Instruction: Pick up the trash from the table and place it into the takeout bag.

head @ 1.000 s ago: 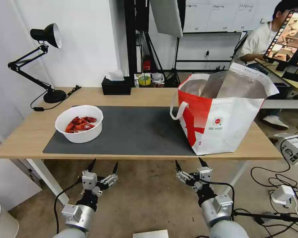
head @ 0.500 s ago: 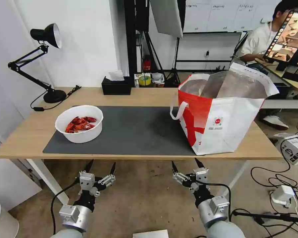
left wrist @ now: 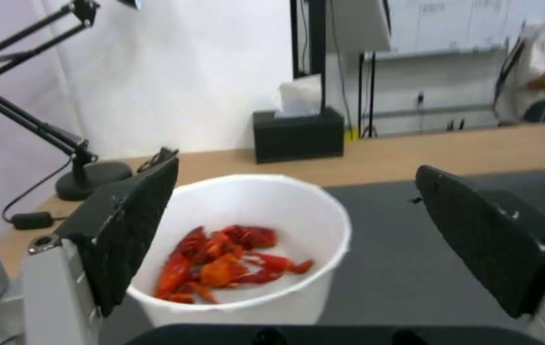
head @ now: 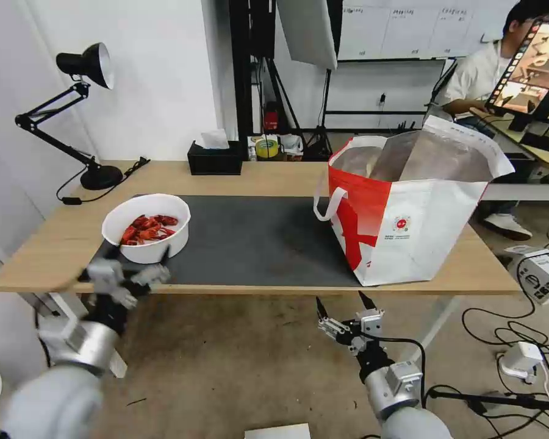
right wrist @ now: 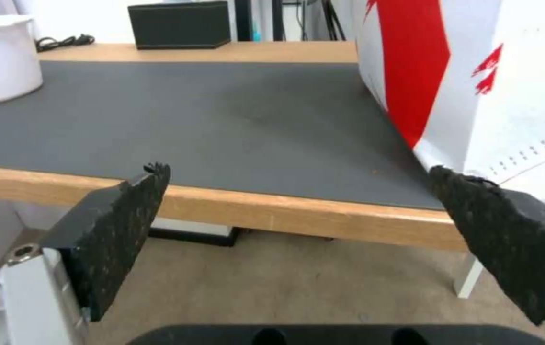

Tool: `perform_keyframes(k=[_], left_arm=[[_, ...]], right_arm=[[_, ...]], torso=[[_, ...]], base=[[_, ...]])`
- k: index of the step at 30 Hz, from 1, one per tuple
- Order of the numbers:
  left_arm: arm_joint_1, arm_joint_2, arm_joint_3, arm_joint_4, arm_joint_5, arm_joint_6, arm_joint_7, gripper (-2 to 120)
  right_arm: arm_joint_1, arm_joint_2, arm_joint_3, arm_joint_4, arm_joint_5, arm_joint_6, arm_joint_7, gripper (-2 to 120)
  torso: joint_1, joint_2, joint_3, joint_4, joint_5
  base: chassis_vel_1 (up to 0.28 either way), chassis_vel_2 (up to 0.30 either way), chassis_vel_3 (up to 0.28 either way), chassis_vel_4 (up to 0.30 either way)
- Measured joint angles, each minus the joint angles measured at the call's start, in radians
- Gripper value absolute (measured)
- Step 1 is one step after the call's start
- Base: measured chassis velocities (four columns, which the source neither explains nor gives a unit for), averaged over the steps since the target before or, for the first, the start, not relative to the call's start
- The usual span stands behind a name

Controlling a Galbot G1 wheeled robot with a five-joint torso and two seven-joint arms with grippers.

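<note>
L gripper [left wrist: 295, 230] spread wide, at table [head: 274, 177] near edge, just short of bowl [head: 146, 228] on mat [head: 250, 241], far from takeout bag [head: 409, 225]. R gripper [head: 343, 308] spread, parked below edge. Risks: rim clip tips bowl, shells [left wrist: 221, 261] spill; thin wall may buckle under squeeze.

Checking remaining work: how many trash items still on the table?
1: the white bowl of crayfish shells on the mat's left end, just beyond the open left gripper. The takeout bag may hide others.
</note>
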State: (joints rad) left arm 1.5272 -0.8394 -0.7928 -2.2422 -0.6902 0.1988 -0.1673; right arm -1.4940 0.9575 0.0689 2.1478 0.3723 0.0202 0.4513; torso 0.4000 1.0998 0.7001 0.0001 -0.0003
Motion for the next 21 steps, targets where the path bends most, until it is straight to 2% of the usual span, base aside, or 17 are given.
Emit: perform_keyframes(k=[1,3,4,7,8,11,12,15,21], left_arm=[[0.000,0.000,0.000,0.000,0.000,0.000,0.000,100],[-0.027,0.091,-0.013,0.025,-0.093,0.057,-0.007,100],[-0.027,0.091,-0.013,0.025,-0.093,0.057,-0.007,100],[-0.076,0.169,0.011,0.060,-0.182,0.121,-0.021,100],[-0.076,0.169,0.011,0.060,-0.182,0.121,-0.021,100],[-0.176,0.234,0.114,0.130,-0.231,0.133,-0.067,100],[-0.176,0.234,0.114,0.130,-0.231,0.133,-0.067,100],[-0.312,0.273,0.209,0.204,-0.315,0.142,-0.127,100],[-0.439,0.303,0.276,0.275,-0.437,0.196,-0.156,100]], right_arm=[[0.000,0.000,0.000,0.000,0.000,0.000,0.000,100],[0.000,0.000,0.000,0.000,0.000,0.000,0.000,100],[0.000,0.000,0.000,0.000,0.000,0.000,0.000,100],[0.000,0.000,0.000,0.000,0.000,-0.001,0.000,100],[0.000,0.000,0.000,0.000,0.000,-0.001,0.000,100],[0.000,0.000,0.000,0.001,0.001,-0.001,0.000,100],[0.000,0.000,0.000,0.001,0.001,-0.001,0.000,100],[0.000,0.000,0.000,0.001,0.001,-0.001,0.000,100],[0.000,0.000,0.000,0.001,0.001,-0.001,0.000,100]], torso=[[0.000,0.000,0.000,0.0000,0.0000],[0.000,0.000,0.000,-0.0002,0.0001],[0.000,0.000,0.000,-0.0002,0.0001],[0.000,0.000,0.000,0.0000,0.0002],[0.000,0.000,0.000,0.0000,0.0002],[0.000,0.000,0.000,-0.0001,0.0001],[0.000,0.000,0.000,-0.0001,0.0001],[0.000,0.000,0.000,-0.0002,0.0002],[0.000,0.000,0.000,-0.0002,0.0002]], base=[[0.000,0.000,0.000,0.000],[0.000,0.000,0.000,0.000],[0.000,0.000,0.000,0.000],[0.000,0.000,0.000,0.000],[0.000,0.000,0.000,0.000],[0.000,0.000,0.000,0.000],[0.000,0.000,0.000,0.000],[0.000,0.000,0.000,0.000],[0.000,0.000,0.000,0.000]])
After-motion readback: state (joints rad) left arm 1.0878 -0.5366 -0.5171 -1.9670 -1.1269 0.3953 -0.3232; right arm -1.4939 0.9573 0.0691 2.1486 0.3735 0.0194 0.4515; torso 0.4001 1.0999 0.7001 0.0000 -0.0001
